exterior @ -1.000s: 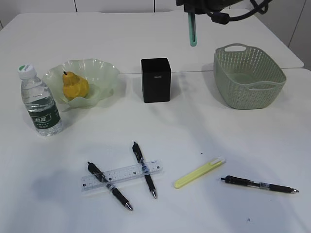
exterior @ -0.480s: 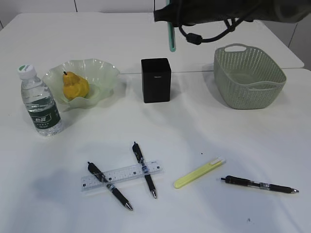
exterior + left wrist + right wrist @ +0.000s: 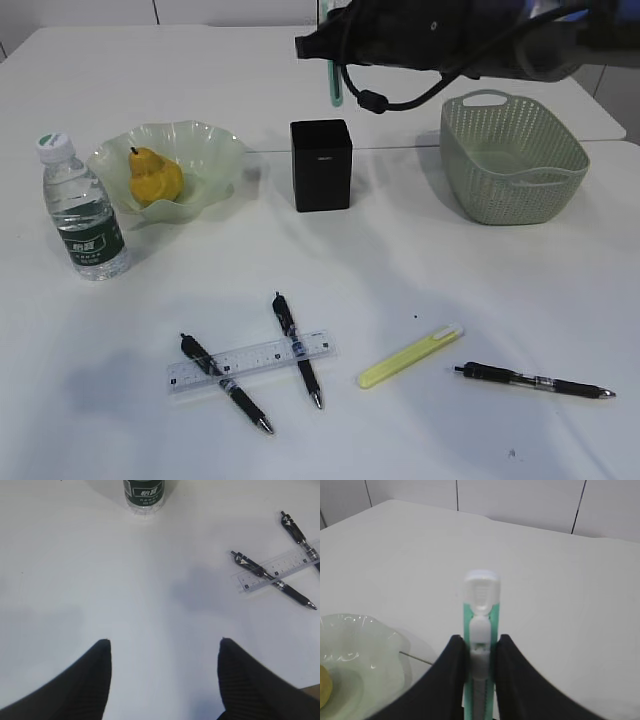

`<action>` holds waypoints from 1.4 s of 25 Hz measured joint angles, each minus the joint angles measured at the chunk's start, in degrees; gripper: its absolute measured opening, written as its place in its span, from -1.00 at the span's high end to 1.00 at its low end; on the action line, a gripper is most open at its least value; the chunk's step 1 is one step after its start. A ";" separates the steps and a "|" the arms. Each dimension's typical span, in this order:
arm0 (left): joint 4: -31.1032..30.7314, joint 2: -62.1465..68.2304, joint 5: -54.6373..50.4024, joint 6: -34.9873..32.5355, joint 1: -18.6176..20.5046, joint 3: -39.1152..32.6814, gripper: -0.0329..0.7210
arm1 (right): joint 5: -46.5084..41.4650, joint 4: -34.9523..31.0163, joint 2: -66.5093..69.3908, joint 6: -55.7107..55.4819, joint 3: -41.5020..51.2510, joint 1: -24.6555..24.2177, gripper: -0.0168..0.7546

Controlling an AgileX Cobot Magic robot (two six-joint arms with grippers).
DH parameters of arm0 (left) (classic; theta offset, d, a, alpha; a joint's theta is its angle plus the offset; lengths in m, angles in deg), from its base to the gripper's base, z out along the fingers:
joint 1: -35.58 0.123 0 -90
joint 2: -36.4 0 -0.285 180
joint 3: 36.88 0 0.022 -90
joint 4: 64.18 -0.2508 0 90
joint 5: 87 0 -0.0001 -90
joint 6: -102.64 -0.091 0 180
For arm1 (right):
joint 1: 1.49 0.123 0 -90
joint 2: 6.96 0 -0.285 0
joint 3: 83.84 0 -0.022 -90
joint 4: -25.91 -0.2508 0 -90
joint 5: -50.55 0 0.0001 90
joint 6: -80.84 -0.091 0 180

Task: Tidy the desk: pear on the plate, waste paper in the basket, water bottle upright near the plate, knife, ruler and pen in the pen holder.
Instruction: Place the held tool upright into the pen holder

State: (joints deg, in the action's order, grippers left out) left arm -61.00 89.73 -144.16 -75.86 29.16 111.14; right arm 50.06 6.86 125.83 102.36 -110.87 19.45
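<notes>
My right gripper (image 3: 480, 639) is shut on a teal and white knife (image 3: 481, 595), which hangs in the air (image 3: 336, 88) just behind and above the black pen holder (image 3: 321, 165). The pear (image 3: 153, 178) lies in the green plate (image 3: 215, 150), with the water bottle (image 3: 85, 215) upright to its left. The clear ruler (image 3: 250, 362) lies across two pens (image 3: 225, 383) at the desk's front. My left gripper (image 3: 162, 642) hovers open over bare desk, the bottle's base (image 3: 144, 495) ahead of it. The waste paper is out of view.
The grey-green basket (image 3: 510, 160) stands at the right, under my right arm's cable. A yellow knife (image 3: 410, 356) and a third pen (image 3: 535, 381) lie at the front right. The ruler (image 3: 280, 570) lies to the right of my left gripper.
My right arm has carried the teal knife leftward, from the gap between basket and pen holder to above the holder. Nothing on the desk has moved.
</notes>
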 joint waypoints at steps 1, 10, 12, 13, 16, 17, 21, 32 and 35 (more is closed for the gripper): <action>0.00 0.00 0.00 0.00 0.00 0.00 -0.32 | 0.10 0.00 0.52 0.00 -0.29 0.00 0.54; 0.00 0.00 -0.09 0.00 0.00 0.00 -0.32 | 0.49 0.00 2.78 0.00 -1.65 0.00 0.54; 0.00 0.00 -0.09 0.00 0.00 0.00 -0.32 | 0.81 0.00 3.62 0.00 -1.65 0.00 0.54; 0.00 0.00 -0.09 0.00 0.00 0.00 -0.32 | 0.81 0.00 3.95 0.00 -1.65 0.00 0.54; 0.00 0.00 -0.12 0.00 0.00 0.00 -0.32 | 0.81 0.00 5.67 0.03 -1.65 0.00 0.54; 0.00 0.00 -0.12 0.00 0.00 0.00 -0.32 | 0.81 0.00 6.03 0.03 -1.65 0.00 0.54; 0.00 0.00 -0.12 0.00 0.00 0.00 -0.32 | 2.11 0.00 6.99 0.03 -1.65 0.00 0.54; 0.00 0.00 -0.22 0.00 0.00 0.00 -0.32 | 3.14 -0.08 8.50 0.03 -1.65 0.00 0.54; 0.00 0.00 -0.22 0.00 0.00 0.00 -0.32 | 3.14 -0.08 9.14 0.03 -1.65 0.00 0.54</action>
State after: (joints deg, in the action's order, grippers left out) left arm -61.00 89.73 -144.38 -75.86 29.16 111.14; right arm 53.20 6.77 134.97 102.39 -112.52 19.45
